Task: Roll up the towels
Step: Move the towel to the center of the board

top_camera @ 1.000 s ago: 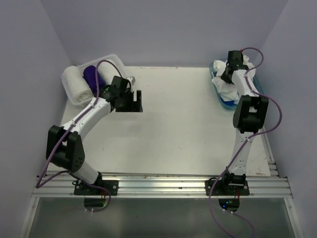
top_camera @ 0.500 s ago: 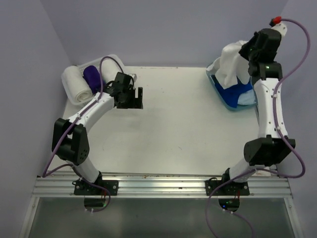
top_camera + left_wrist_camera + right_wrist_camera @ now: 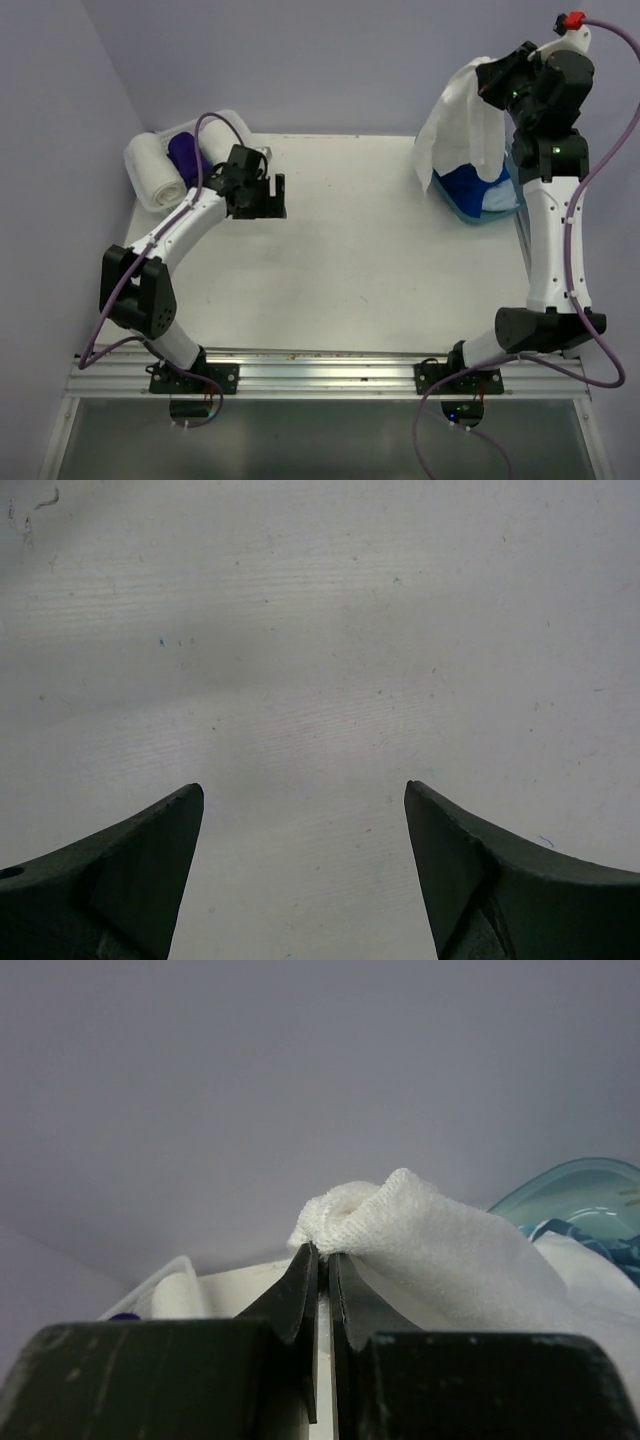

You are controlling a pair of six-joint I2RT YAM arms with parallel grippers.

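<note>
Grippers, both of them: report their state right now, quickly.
Left gripper: open, holding nothing.
Right gripper: shut on the white towel, which hangs from it.

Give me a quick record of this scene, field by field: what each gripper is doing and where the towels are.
Left gripper: open, empty, over the table
Right gripper: shut on white towel, raised above the tub
White towel: hanging unrolled
Tub: royal blue towel inside
Basket: rolled white towel and purple towel
</note>
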